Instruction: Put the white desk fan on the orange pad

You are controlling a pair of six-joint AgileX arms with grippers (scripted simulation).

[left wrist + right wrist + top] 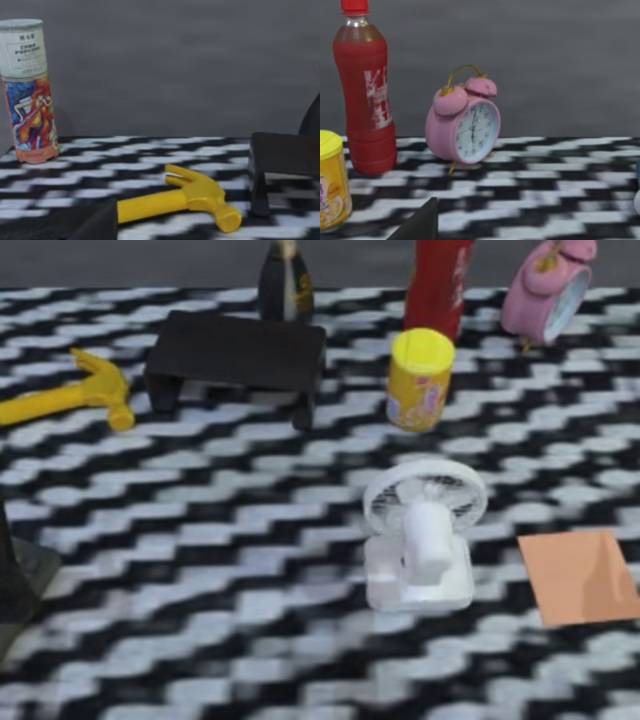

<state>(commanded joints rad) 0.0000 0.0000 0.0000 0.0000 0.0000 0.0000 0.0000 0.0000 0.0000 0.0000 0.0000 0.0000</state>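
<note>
The white desk fan point(422, 537) stands upright on its square base, approx mid-table, a bit to the right. Its round grille head faces the far edge; the motor housing sticks out toward the near edge, so the long axis runs near-to-far. The orange pad point(580, 576) lies flat just right of the fan, a gap between them, not touching.

No gripper shows from above. Left arm: only a dark bit at the left edge point(15, 575), well apart from the fan. Right arm isn't seen in the top view at all. Each wrist view shows just a dark wedge at its lower edge, so can't tell whether either gripper is spread or closed, or holding anything.

Out in front of the left wrist: a yellow hammer point(185, 199), a black stand point(285, 165) and a printed can point(27, 90). Out in front of the right wrist: a pink alarm clock point(465, 122), a red bottle point(365, 95) and a yellow tub point(332, 180).

Surface: black-and-white zigzag cloth point(230, 590) over the whole table. Behind it, a plain grey wall point(175, 65). A dark bottle point(285, 282) stands at the far edge behind the stand.
</note>
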